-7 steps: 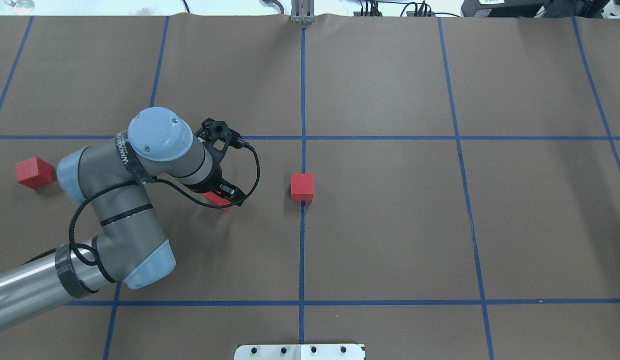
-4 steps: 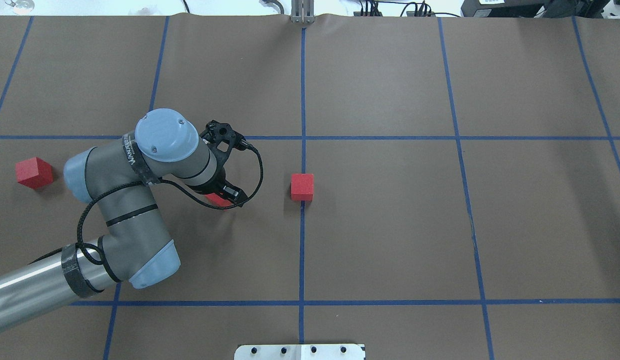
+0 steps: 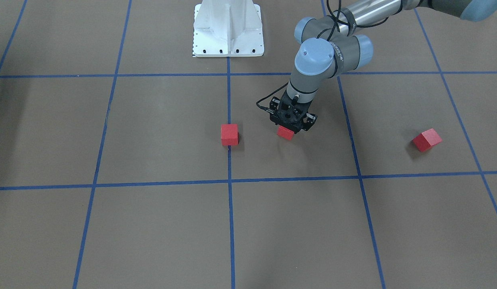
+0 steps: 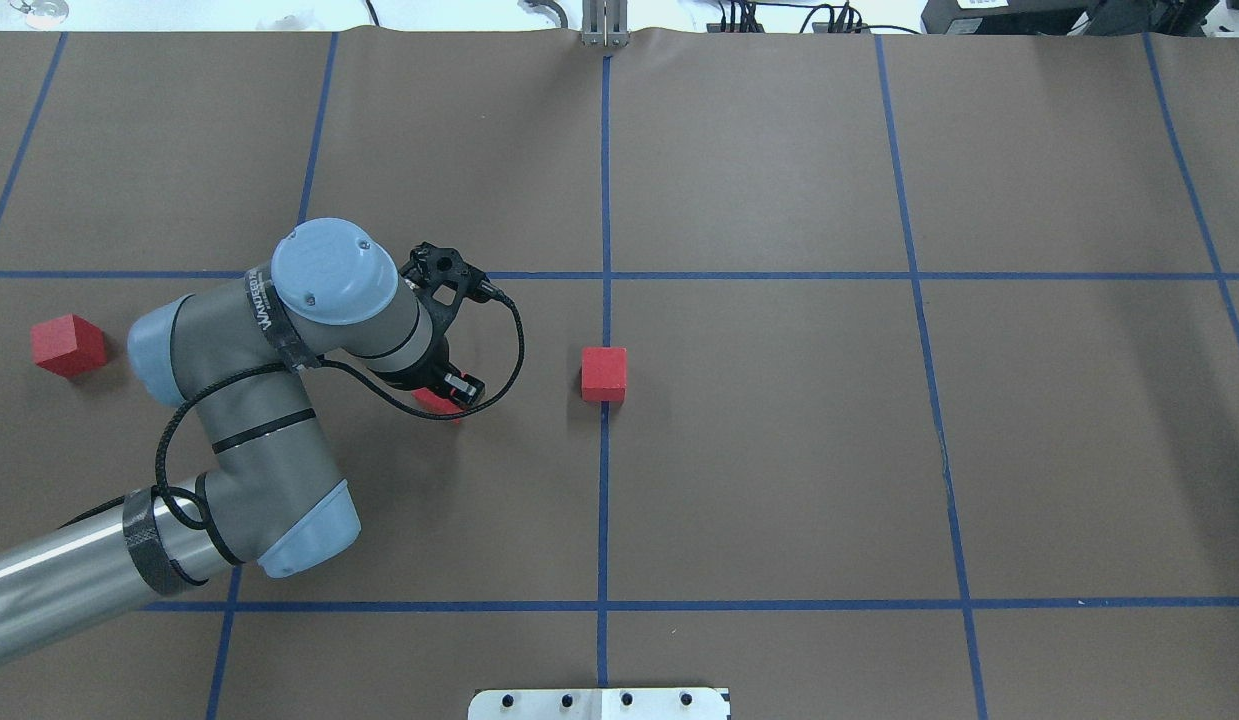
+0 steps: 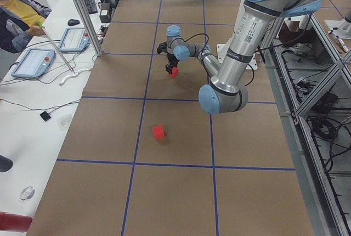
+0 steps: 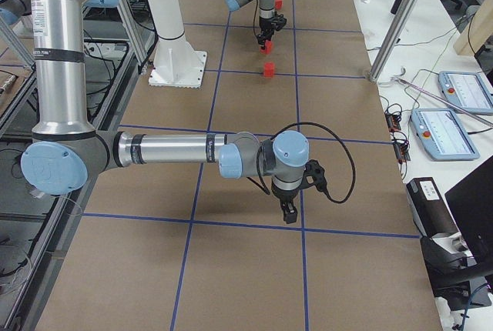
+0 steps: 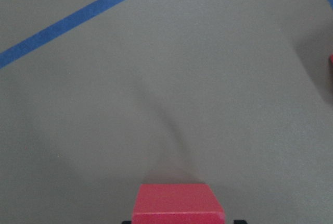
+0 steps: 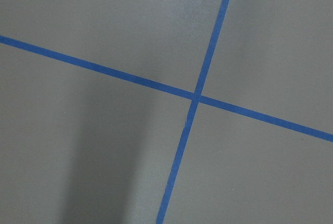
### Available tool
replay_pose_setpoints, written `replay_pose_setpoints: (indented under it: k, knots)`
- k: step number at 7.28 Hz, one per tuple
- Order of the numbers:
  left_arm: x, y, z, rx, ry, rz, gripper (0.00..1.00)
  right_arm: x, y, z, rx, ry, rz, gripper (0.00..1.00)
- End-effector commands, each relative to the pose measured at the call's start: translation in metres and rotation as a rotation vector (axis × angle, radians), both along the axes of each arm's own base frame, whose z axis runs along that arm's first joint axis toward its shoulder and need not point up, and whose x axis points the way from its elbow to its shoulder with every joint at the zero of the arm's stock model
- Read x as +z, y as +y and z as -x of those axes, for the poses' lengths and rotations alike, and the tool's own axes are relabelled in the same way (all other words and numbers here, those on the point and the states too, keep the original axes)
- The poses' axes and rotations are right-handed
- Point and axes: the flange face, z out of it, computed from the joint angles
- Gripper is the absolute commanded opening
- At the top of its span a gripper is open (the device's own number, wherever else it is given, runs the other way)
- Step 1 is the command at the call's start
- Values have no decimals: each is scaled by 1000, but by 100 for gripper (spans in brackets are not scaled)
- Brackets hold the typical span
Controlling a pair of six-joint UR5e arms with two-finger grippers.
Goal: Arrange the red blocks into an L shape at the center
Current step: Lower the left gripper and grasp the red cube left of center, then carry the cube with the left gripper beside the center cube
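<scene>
My left gripper [image 4: 439, 396] is closing around a red block [image 4: 435, 403] at the brown table left of the center [image 4: 639, 440]; I cannot tell whether the block touches the table. This block also shows at the bottom of the left wrist view [image 7: 179, 206] and in the front view [image 3: 285, 133]. A second red block [image 4: 604, 373] lies on the blue tape line at the center, about two block widths to the right of the first one. A third red block [image 4: 69, 345] lies far left. My right gripper [image 6: 289, 212] shows only in the exterior right view, over a tape crossing; I cannot tell whether it is open or shut.
The white robot base plate [image 4: 599, 703] sits at the table's near edge. Blue tape lines [image 4: 604, 200] divide the brown surface. An aluminium post [image 5: 82, 11] and a side bench with tablets [image 5: 33, 63] stand beyond the table's far edge, with an operator there.
The left arm moved down a little over the red block between one second and half a second ago. Since then it has barely moved.
</scene>
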Motion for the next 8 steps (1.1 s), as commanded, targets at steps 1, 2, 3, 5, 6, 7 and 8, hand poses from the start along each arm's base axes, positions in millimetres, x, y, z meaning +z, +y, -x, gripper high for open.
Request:
replay_pose_setpoints:
  k: [1, 2, 3, 5, 6, 7, 8]
  knots:
    - [-3, 0, 1, 0, 4, -3, 26, 0, 0, 0, 0, -1, 0, 100]
    - [-7, 2, 2, 13, 12, 10, 8, 1, 0, 0, 0, 1, 1, 100]
    - [-20, -6, 6, 27, 9, 55, 1, 2, 0, -1, 1, 1, 3, 100]
    - [-68, -32, -12, 1, -15, 90, 2, 6, 1, 0, 3, 3, 15, 100]
    - [-90, -56, -36, -20, -22, 106, 3, 6, 0, 0, 4, 1, 16, 100]
    - [-103, -79, -52, -56, -32, 138, 3, 6, 0, 0, 4, 1, 16, 100]
    - [-113, -99, -56, -76, -43, 150, 3, 6, 0, 0, 5, 1, 18, 100]
